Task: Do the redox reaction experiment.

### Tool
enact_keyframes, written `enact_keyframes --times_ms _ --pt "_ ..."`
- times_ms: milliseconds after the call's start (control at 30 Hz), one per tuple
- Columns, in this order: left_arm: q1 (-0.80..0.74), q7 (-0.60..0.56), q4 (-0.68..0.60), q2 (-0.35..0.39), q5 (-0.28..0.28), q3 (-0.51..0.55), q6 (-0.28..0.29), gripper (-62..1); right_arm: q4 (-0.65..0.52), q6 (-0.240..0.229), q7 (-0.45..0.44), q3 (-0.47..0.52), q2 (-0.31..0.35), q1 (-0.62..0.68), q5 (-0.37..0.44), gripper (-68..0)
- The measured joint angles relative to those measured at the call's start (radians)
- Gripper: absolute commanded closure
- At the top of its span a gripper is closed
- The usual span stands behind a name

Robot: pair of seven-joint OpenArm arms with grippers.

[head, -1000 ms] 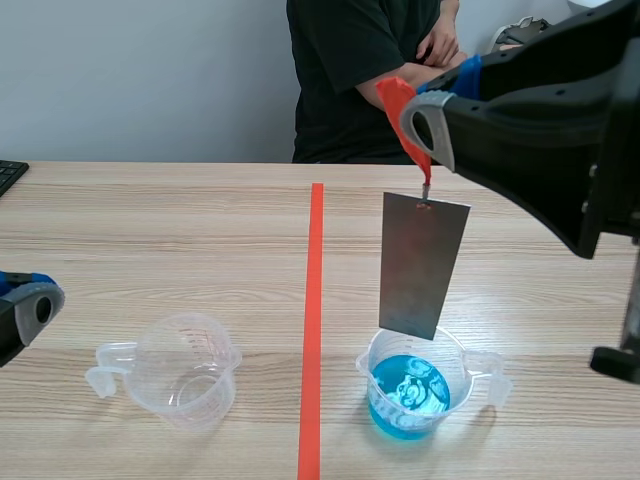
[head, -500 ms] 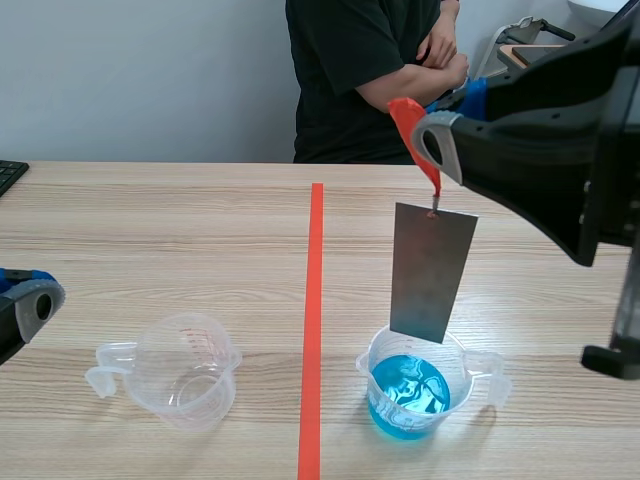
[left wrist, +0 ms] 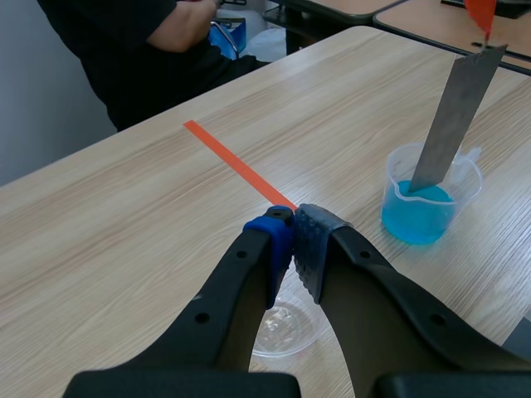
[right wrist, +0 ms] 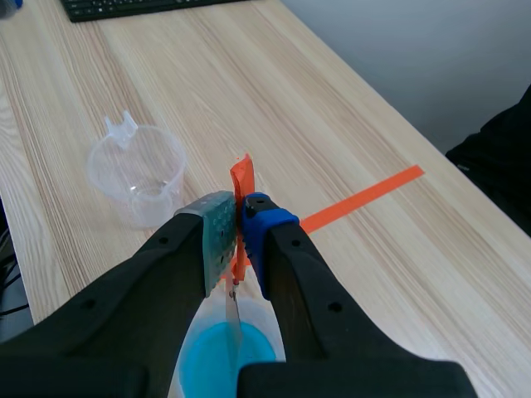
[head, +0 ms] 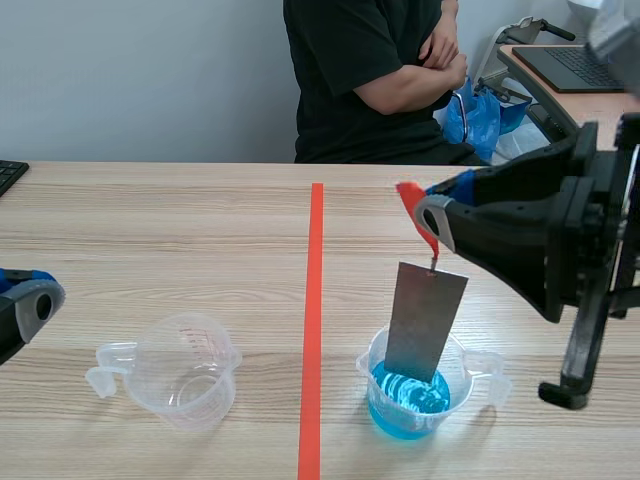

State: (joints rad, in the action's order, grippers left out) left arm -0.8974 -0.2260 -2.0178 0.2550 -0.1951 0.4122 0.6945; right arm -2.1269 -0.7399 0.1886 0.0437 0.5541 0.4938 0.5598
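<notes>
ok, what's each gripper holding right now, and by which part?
Right gripper is shut on the orange-red tab at the top of the metal plate; the plate hangs below, lower end inside the beaker. Left gripper is shut on nothing.

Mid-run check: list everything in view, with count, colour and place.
metal plate: 1, grey, hanging from the tag into the cup with liquid
tag: 1, orange-red, pinched in the right gripper
cup with liquid: 1, clear, blue liquid, right of the tape line
empty cup: 1, clear, left of the tape line
keyboard: 1, black, far left edge of table
bag: 1, blue, beside the person
laptop: 1, dark, far right background
person: 1, black shirt, across the table
left gripper: 1, black, shut, empty, low left
right gripper: 1, black, shut on the tag
</notes>
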Motion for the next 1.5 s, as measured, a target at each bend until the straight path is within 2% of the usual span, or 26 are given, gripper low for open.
enact_keyframes --times_ms 300,533,733,1500 --pt "0.000 0.000 0.000 0.000 0.000 0.000 0.000 -4.2 0.150 0.000 -0.089 -0.074 0.000 -0.041 -0.127 -1.5" --pt "0.000 0.000 0.000 0.000 0.000 0.000 0.000 -4.2 0.242 0.002 -0.160 -0.113 0.000 -0.070 -0.157 -1.5" --pt "0.000 0.000 0.000 0.000 0.000 0.000 0.000 -4.2 0.255 0.002 -0.163 -0.113 -0.039 -0.075 -0.168 -1.5" --pt "0.000 0.000 0.000 0.000 0.000 0.000 0.000 -4.2 0.249 0.002 -0.165 -0.108 -0.039 -0.075 -0.175 -1.5"
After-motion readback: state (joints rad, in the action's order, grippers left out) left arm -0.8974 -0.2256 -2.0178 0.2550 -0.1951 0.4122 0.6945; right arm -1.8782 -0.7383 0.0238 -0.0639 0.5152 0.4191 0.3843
